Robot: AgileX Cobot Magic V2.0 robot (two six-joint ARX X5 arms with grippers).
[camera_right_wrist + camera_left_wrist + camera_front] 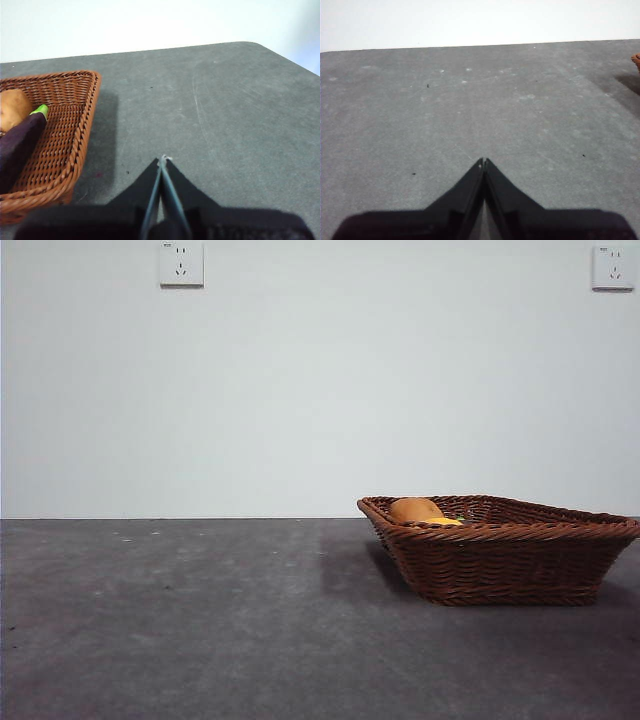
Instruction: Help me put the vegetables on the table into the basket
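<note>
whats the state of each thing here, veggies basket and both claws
basket: upright on the table, holding vegetables
potato: inside the basket
yellow vegetable: in the basket beside the potato, mostly hidden by the rim
eggplant: lying in the basket
left claw: shut, empty, above bare table
right claw: shut, empty, beside the basket

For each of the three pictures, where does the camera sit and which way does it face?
Front: low at table height, level across the table to the basket; no robot shows.
Left wrist: above bare table; own shut left pincer.
Right wrist: above table beside basket holding eggplant; own shut right pincer.
Front and right wrist share the basket.
</note>
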